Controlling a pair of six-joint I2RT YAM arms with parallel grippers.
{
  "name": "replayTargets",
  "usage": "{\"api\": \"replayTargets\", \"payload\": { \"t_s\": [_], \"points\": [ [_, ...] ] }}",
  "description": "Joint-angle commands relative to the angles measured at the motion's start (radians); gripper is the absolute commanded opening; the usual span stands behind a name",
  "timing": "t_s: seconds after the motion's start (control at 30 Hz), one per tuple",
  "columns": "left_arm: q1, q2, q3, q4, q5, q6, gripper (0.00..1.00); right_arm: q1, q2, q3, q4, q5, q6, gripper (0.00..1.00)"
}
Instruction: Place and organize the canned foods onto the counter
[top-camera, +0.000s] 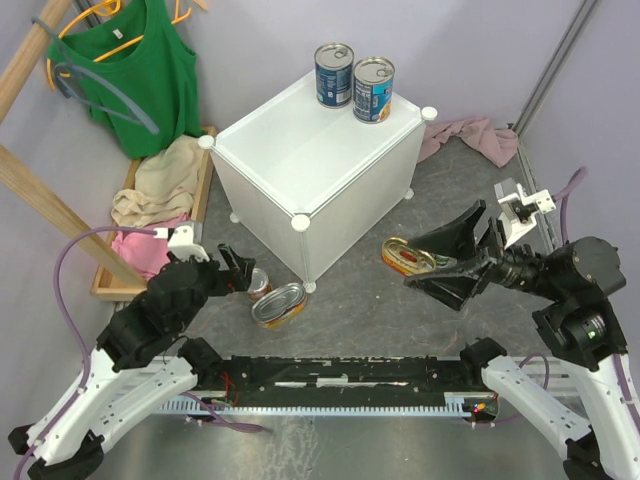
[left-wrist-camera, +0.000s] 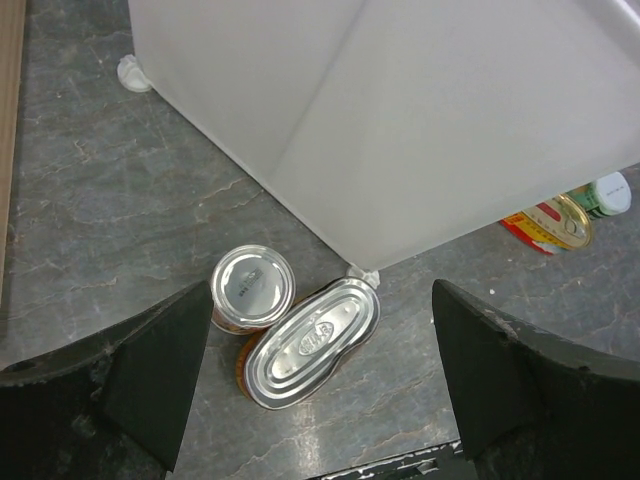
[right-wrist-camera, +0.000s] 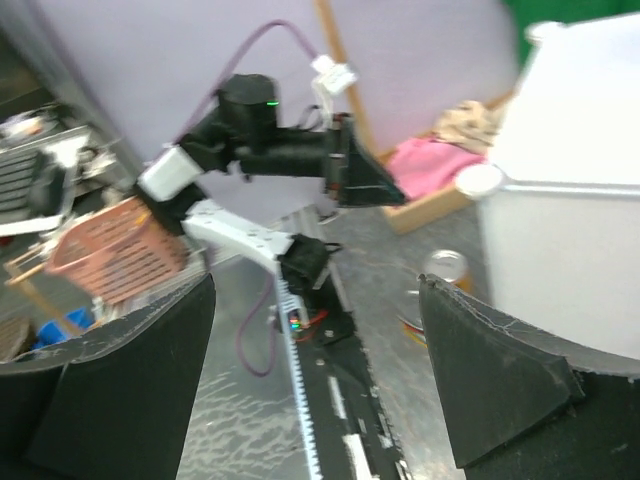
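Two tall blue-labelled cans (top-camera: 334, 74) (top-camera: 373, 89) stand on the far corner of the white cube counter (top-camera: 300, 150). A small round orange can (top-camera: 259, 284) and a flat oval tin (top-camera: 280, 305) lie together by the counter's near corner. My left gripper (top-camera: 240, 272) hovers open over them; they show between its fingers in the left wrist view, the can (left-wrist-camera: 251, 285) and the tin (left-wrist-camera: 312, 342). A second oval tin (top-camera: 400, 256) lies right of the counter under my open, empty right gripper (top-camera: 412, 262). A green-white can (left-wrist-camera: 605, 194) sits beside that tin (left-wrist-camera: 555, 222).
A wooden clothes rack (top-camera: 40, 200) with a green top (top-camera: 140, 75) stands at the far left. A wooden tray of cloths (top-camera: 150, 200) lies left of the counter. A pink cloth (top-camera: 470, 135) lies at the far right. The black rail (top-camera: 350, 375) runs along the near edge.
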Motion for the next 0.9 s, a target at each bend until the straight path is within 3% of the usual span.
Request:
{"api": "replayTargets", "payload": {
  "t_s": [0.0,0.27,0.87],
  "points": [
    [0.001,0.04,0.032,-0.004,-0.05,-0.038,0.97,-0.002,0.021,0.066,-0.254,0.275,-0.182,0.91],
    [0.0,0.119,0.032,-0.011,-0.082,-0.068,0.98,-0.001,0.042,0.105,-0.373,0.549,-0.235,0.9],
    [0.001,0.252,-0.055,-0.02,-0.097,-0.248,0.99,-0.001,0.052,0.037,-0.424,0.827,-0.274,0.89]
  ]
}}
